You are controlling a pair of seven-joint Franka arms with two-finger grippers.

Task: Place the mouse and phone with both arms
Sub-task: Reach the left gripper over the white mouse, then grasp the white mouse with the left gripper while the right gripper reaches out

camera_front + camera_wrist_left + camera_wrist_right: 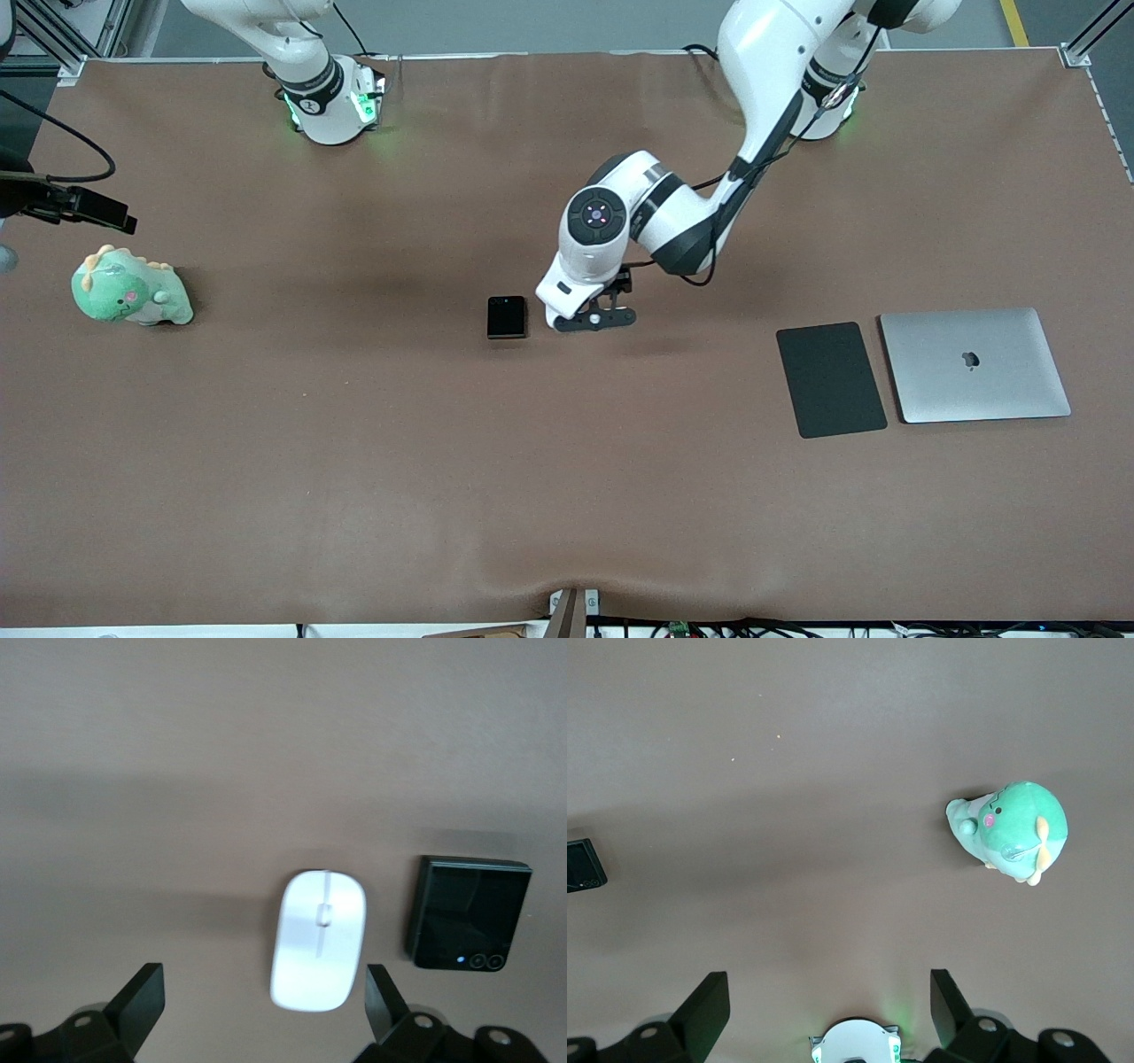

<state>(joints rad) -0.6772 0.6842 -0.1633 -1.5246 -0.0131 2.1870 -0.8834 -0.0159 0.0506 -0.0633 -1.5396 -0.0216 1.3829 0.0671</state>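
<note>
Under left hand (264,1001): mouse (318,939) | long axis between open fingers (142,997)

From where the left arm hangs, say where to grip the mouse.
Across its narrow waist, coming straight down from above. The mouse lies flat on the table beside the phone, its long axis running between the left gripper's open fingers, so they close on its long sides.

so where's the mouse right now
The mouse lies on the table beside the phone, under the open left gripper near the middle of the table. The front view hides it under the left arm; only the left wrist view shows it.
</note>
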